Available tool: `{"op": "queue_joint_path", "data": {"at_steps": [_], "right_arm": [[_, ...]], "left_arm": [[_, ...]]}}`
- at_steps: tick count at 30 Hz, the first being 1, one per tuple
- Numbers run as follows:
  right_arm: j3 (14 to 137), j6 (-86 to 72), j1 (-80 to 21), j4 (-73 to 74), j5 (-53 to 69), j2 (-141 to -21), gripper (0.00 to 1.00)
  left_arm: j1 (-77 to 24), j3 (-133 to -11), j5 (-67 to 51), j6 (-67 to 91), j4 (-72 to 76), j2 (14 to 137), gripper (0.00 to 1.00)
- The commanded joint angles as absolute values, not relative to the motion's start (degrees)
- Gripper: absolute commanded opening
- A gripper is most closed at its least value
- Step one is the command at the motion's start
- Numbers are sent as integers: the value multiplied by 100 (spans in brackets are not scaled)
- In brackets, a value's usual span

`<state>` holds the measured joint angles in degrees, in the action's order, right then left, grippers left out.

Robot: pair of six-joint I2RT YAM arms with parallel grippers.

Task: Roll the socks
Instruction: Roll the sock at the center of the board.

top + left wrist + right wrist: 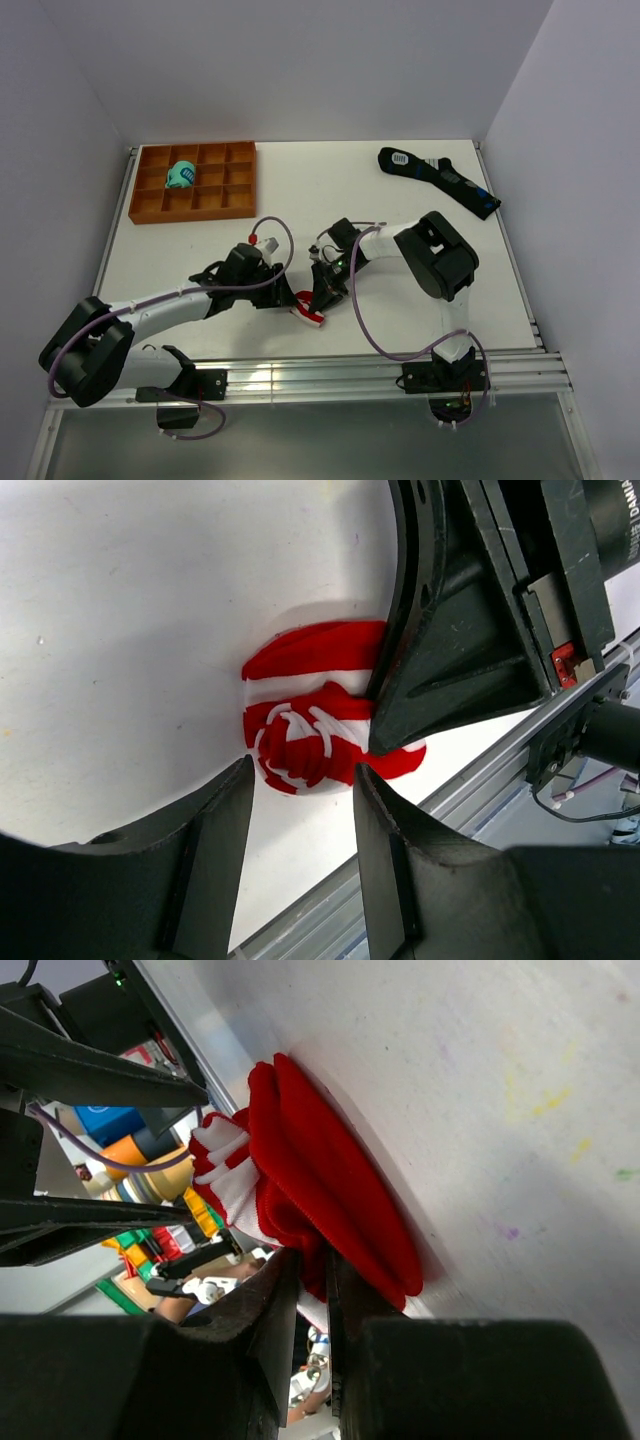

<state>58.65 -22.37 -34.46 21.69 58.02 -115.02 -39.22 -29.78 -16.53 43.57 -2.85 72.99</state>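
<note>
Socks point(310, 318) part-rolled, long axis diagonal; right fingers point(265, 1345) clamped on them; left fingers point(210, 850) apart

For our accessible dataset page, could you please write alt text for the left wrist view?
A bunched bundle of red and white striped fabric socks lies on the white table. The black two-finger left gripper stands open around its near end, and the black right gripper touches its right side.
</note>
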Motion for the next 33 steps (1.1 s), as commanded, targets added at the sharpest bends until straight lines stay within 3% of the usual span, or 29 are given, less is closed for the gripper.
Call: {"op": "queue_joint_path", "data": {"at_steps": [1,33], "right_arm": [[5748,-1890,-3410,2531,4421,-11936,20],[5730,-1828,-3393,2487,4421,-12023,20]], "left_arm": [[-4016,-2935,-1565,4228,-220,7339,50],[-4228,-3489,-1231,4588,-237,8375,50]]}}
